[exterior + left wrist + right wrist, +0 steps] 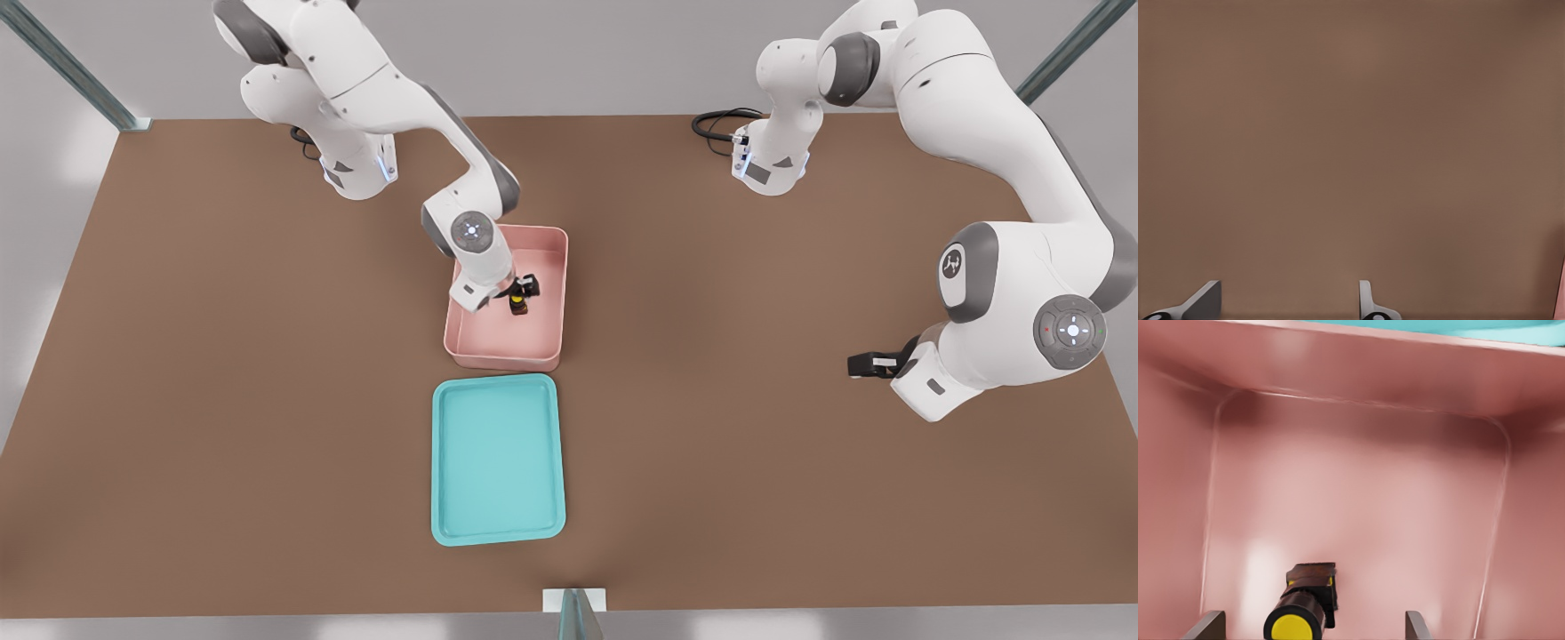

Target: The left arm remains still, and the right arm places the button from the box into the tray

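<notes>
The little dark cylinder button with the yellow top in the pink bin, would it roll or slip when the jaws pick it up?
The small dark brown cylinder button with a round yellow top seems to lie on its side on the pale pink plastic bin's smooth floor, so a nudge could roll it. It looks stiff and probably light. The gripper hangs open around it; its rounded sides might slip if pinched off-centre.

The right arm [391, 98] reaches forward from its base and bends down at the elbow, so that its wrist [471, 233] points nearly straight down. Its claw [523, 289] is low and turned downward. In the right wrist view the two fingertips [1205, 625] stand wide apart, the claw spread and holding nothing between them.
</notes>
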